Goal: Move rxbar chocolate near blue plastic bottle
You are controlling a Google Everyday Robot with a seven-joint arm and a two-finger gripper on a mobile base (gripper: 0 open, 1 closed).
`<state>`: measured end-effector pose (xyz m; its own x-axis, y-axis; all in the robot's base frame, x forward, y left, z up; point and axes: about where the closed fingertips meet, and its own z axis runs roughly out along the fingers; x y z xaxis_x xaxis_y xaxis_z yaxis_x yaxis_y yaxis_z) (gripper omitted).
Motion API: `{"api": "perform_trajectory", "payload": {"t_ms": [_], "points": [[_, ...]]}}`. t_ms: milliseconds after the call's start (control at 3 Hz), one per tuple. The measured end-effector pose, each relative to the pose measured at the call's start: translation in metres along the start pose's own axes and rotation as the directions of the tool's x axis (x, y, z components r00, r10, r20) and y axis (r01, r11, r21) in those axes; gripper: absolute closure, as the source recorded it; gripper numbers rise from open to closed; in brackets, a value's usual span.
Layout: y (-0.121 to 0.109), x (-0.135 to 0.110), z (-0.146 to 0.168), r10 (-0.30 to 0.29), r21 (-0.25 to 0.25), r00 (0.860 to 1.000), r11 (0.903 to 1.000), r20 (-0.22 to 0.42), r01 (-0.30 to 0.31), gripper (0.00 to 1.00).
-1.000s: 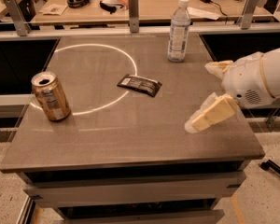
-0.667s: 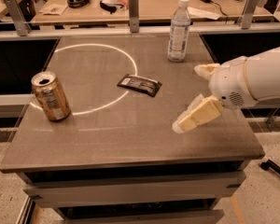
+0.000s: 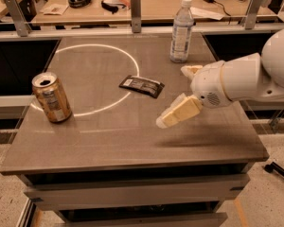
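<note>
The rxbar chocolate (image 3: 142, 85), a flat dark wrapper with a pale label patch, lies on the table near its middle, on the edge of a white painted circle. The blue plastic bottle (image 3: 181, 32), clear with a white cap, stands upright at the table's back right. My gripper (image 3: 173, 96) hovers above the table just right of the bar and in front of the bottle. It is open and empty, with one pale finger (image 3: 179, 112) toward the front and the other (image 3: 191, 70) toward the bottle.
A gold drink can (image 3: 51, 97) stands open at the table's (image 3: 132, 145) left side. A white circle (image 3: 92, 79) is painted on the top. A railing with posts (image 3: 136, 6) and a cluttered desk lie behind the table.
My gripper and arm have moved left across the table, closer to the rxbar chocolate. The bar, bottle and can have not moved.
</note>
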<state>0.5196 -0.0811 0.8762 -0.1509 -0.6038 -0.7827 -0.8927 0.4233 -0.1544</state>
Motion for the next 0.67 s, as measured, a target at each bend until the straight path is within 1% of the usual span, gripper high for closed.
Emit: {"api": "perform_trajectory", "payload": {"t_ms": [333, 667], "points": [[-0.012, -0.005, 0.027, 0.040, 0.003, 0.999, 0.9992, 0.027, -0.040, 0.00], [-0.020, -0.013, 0.054, 0.063, -0.004, 0.996, 0.9980, 0.058, -0.063, 0.00]]}}
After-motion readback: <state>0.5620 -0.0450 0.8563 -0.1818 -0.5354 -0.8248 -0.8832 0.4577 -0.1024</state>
